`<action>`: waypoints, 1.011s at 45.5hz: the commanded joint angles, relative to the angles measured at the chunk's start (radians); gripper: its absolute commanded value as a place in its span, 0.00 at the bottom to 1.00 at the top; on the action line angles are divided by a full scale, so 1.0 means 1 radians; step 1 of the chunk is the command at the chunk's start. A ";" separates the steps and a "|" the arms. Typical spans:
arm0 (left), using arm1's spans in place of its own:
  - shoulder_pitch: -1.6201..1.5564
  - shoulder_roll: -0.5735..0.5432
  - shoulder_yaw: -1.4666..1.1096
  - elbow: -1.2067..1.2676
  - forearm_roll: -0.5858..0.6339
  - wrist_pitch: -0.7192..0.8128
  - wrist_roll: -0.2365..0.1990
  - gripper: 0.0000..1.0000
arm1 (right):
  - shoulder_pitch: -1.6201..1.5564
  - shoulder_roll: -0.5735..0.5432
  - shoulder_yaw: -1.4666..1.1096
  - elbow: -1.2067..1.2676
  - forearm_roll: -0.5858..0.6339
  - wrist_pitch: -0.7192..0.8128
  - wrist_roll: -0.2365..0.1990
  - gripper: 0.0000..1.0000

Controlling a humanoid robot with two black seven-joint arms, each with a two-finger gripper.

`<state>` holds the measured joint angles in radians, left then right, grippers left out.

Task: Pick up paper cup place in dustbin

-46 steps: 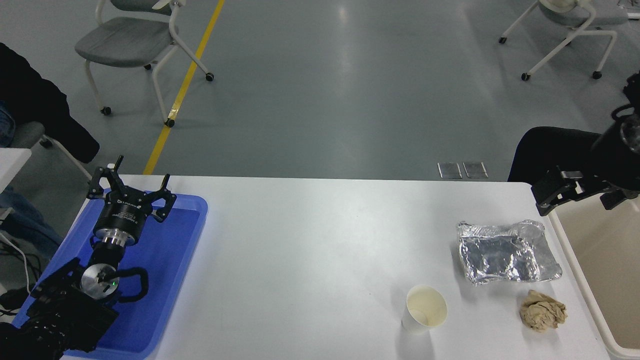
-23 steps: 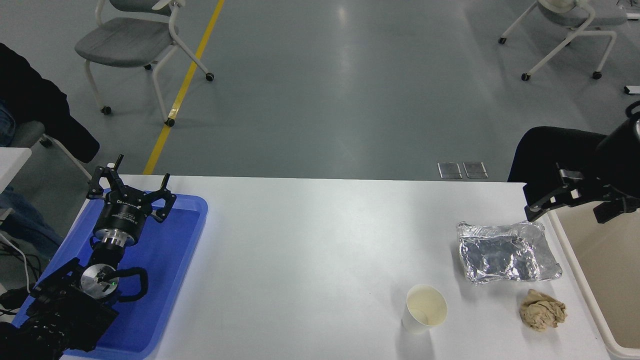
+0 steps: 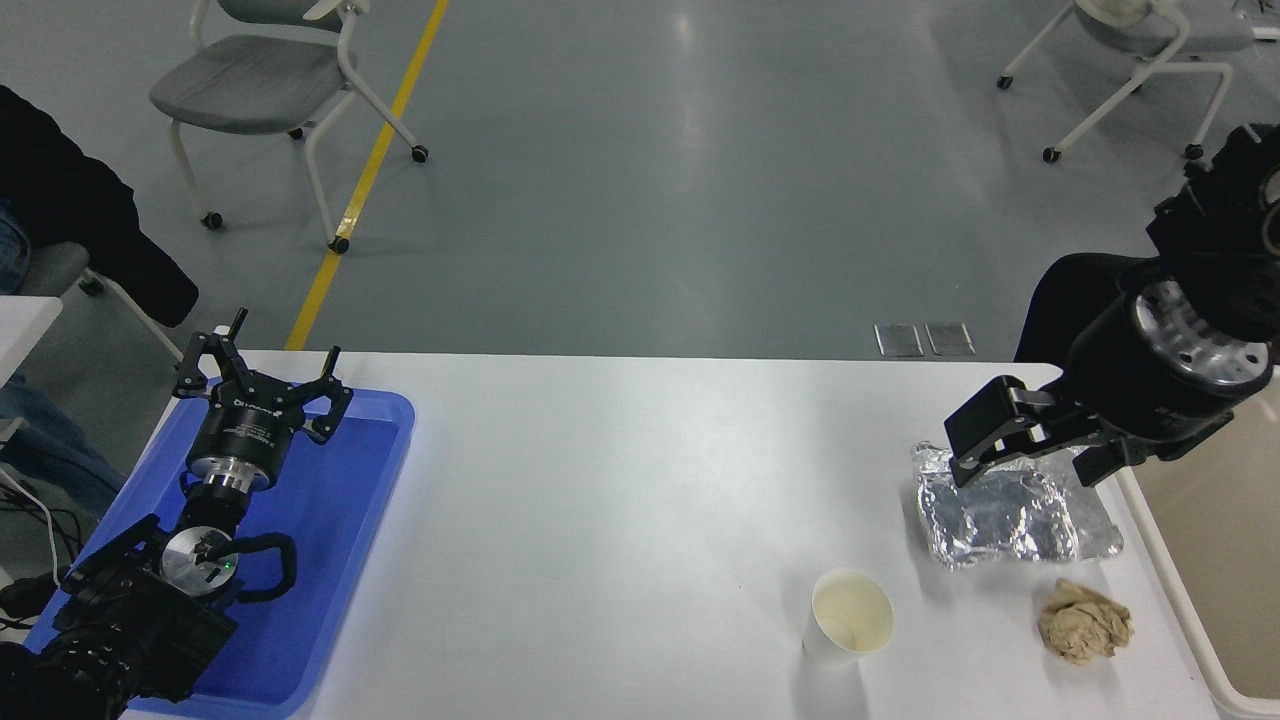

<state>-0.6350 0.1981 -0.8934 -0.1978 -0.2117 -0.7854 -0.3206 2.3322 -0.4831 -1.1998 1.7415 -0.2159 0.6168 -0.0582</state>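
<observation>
The paper cup (image 3: 848,618) stands upright on the white table near the front, right of centre, its cream inside showing. The beige dustbin (image 3: 1183,592) is at the table's right edge, only partly in view. My right gripper (image 3: 1040,452) comes in from the right, open and empty. It hangs over the far part of the foil tray, well behind and to the right of the cup. My left gripper (image 3: 262,378) is parked open over the blue tray at the lower left.
A crinkled silver foil tray (image 3: 1010,515) lies behind and to the right of the cup. A crumpled brown paper ball (image 3: 1085,622) lies between the cup and the bin. A flat blue tray (image 3: 345,520) lies at the left. Chairs stand beyond the table.
My right arm has swung left from over the dustbin's far end to above the foil tray, nearer the cup. The cup, foil, paper ball and left arm have not moved.
</observation>
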 commanded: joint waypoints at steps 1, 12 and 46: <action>-0.002 -0.002 0.001 0.000 0.000 0.000 0.000 1.00 | -0.177 -0.008 0.077 -0.046 -0.046 -0.117 -0.003 1.00; 0.000 -0.002 0.001 0.000 0.000 0.000 -0.002 1.00 | -0.378 -0.008 0.193 -0.108 -0.111 -0.169 -0.009 1.00; 0.002 -0.002 0.001 0.000 0.000 0.000 -0.002 1.00 | -0.881 0.004 0.459 -0.355 -0.375 -0.261 -0.011 1.00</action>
<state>-0.6350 0.1965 -0.8927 -0.1975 -0.2119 -0.7854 -0.3218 1.6106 -0.4837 -0.8222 1.4820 -0.4919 0.3807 -0.0688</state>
